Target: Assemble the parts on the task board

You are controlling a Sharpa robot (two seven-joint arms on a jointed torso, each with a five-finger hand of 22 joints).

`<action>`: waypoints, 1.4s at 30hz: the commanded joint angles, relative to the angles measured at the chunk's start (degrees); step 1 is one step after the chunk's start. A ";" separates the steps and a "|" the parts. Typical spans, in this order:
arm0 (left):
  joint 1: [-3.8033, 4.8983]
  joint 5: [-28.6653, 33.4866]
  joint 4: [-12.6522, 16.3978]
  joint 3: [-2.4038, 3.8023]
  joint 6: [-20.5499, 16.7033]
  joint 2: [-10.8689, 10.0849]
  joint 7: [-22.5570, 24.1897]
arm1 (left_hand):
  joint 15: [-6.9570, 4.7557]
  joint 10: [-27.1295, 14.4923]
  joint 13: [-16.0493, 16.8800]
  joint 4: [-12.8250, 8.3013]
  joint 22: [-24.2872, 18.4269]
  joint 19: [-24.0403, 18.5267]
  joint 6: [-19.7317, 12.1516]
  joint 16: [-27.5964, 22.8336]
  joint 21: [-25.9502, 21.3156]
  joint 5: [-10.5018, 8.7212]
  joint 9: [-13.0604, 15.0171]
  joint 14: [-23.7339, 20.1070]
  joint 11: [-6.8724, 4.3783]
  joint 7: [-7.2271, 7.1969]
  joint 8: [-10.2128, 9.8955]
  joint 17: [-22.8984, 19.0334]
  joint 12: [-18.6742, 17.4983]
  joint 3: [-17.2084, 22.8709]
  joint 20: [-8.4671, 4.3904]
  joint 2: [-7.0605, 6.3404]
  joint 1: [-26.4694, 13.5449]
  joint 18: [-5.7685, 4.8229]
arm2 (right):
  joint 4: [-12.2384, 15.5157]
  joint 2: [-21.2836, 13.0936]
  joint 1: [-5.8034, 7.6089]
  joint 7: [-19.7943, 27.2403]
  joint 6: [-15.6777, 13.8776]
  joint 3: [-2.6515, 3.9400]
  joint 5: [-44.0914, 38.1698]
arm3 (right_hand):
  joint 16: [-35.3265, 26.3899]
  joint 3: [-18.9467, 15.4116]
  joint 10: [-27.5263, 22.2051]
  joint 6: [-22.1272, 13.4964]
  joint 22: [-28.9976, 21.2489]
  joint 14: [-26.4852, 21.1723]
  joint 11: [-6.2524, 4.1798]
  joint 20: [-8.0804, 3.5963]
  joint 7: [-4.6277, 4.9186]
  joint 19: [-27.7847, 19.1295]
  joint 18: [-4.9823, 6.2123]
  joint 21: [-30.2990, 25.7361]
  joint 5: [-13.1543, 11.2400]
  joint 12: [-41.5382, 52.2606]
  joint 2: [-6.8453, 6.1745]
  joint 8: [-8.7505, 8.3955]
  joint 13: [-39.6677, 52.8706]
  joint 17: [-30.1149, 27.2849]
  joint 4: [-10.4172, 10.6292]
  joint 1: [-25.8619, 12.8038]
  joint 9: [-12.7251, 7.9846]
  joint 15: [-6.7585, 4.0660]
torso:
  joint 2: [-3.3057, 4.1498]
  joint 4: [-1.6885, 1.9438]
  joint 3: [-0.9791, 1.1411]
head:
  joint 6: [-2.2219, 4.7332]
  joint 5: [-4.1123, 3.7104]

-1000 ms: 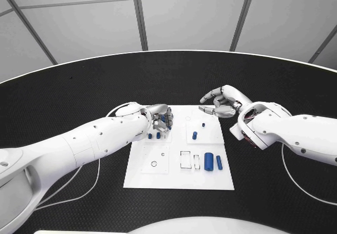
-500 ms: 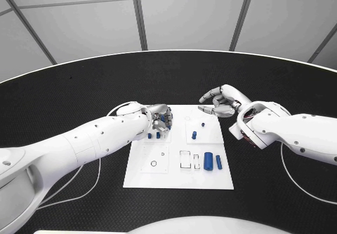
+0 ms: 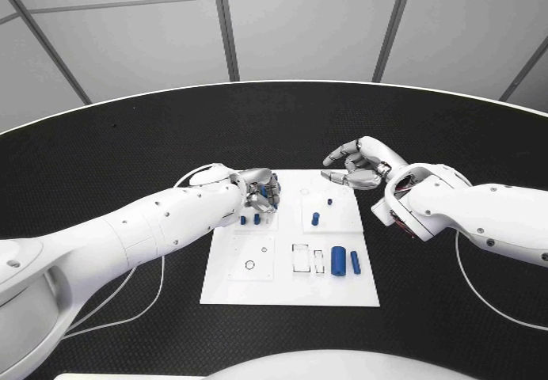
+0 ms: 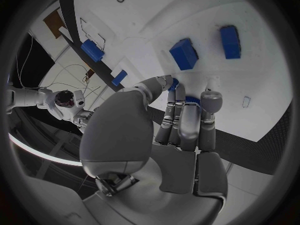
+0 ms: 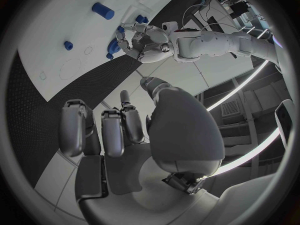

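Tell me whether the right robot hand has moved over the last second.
No. The right robot hand has stayed still, just off the task board's far right corner.

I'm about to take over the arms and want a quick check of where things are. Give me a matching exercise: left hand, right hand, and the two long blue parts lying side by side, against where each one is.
Things:
1. left hand
2. right hand
3. two long blue parts

Places:
A. above the black table, just off the far right corner of the task board
B. lying on the board's near right part
C. over the board's far left part, fingers at a blue part

Pairs: 1-C, 2-A, 3-B
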 commanded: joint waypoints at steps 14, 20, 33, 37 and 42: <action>-0.09 0.02 -0.73 -0.01 0.86 0.61 -0.78 | 0.02 0.05 -0.39 0.77 0.04 0.48 0.33 0.20 0.36 -0.66 -0.23 0.31 0.25 0.09 -0.68 -0.68 -0.94 -0.99 -0.09 -0.03 -1.16 -1.02 | -0.10 0.13 0.00 -0.02 0.05 0.00 0.00 | -0.25 0.34 0.13 0.31 4.80 4.59 -0.15 -0.28 -0.06 1.44 0.61 -0.11 0.43 0.03 0.67 0.29 5.11 9.50 0.04 -0.11 -0.02 -0.32 | 0.02 -0.04 0.01 | -0.13 0.13; -0.22 0.01 -0.94 -0.02 0.97 0.81 -1.19 | -0.01 0.23 -0.44 0.71 0.40 0.75 0.48 0.22 0.54 -0.63 -0.24 0.40 0.19 0.05 -0.72 -0.67 -1.00 -0.91 -0.10 0.27 -0.87 -1.08 | -0.13 0.18 0.00 -0.03 0.10 0.00 0.00 | -0.22 0.36 0.23 0.33 4.82 4.61 -0.16 -0.28 -0.07 1.46 0.60 -0.08 0.47 0.13 0.68 0.31 5.20 9.56 0.03 -0.09 -0.02 -0.33 | 0.05 -0.03 0.02 | -0.19 0.07; -0.41 0.01 -1.07 -0.03 0.34 0.89 -1.00 | -0.67 2.52 -0.81 0.11 3.50 3.11 2.93 -0.13 2.33 -0.58 -0.18 0.86 -0.48 -0.45 -0.59 -2.83 -1.39 0.26 -0.60 2.89 0.97 -1.68 | -0.11 0.20 0.00 -0.05 0.07 0.00 0.00 | -0.24 0.40 0.49 0.37 4.81 4.60 -0.17 -0.30 -0.08 1.46 0.61 -0.10 0.51 0.41 0.72 0.33 5.46 9.53 0.02 -0.07 -0.01 -0.34 | 0.02 0.02 -0.03 | -0.26 0.06; -0.42 0.01 -1.01 -0.03 -0.33 0.77 -0.85 | -0.85 3.17 -0.90 0.13 4.45 3.76 3.56 -0.37 2.84 -0.57 -0.13 0.88 -0.70 -0.59 -0.55 -3.81 -1.55 0.37 -0.75 3.36 0.98 -1.87 | -0.09 0.16 0.00 -0.04 0.02 0.00 0.00 | -0.24 0.40 0.49 0.37 4.81 4.60 -0.17 -0.30 -0.08 1.46 0.61 -0.10 0.51 0.41 0.72 0.33 5.46 9.53 0.02 -0.07 -0.01 -0.34 | 0.03 0.00 -0.05 | -0.18 -0.03; -0.43 0.02 -0.95 -0.03 -0.75 0.64 -0.82 | -0.93 3.32 -1.03 -0.20 4.48 3.83 3.57 -0.21 2.90 -0.51 -0.21 1.21 -0.73 -0.58 -0.81 -3.24 -1.86 0.56 -0.85 3.32 1.25 -1.87 | -0.04 0.11 0.00 -0.05 0.00 0.00 0.00 | -0.24 0.40 0.49 0.37 4.81 4.60 -0.17 -0.30 -0.08 1.46 0.61 -0.10 0.51 0.41 0.72 0.33 5.46 9.53 0.02 -0.07 -0.01 -0.34 | 0.02 0.03 -0.04 | -0.12 -0.07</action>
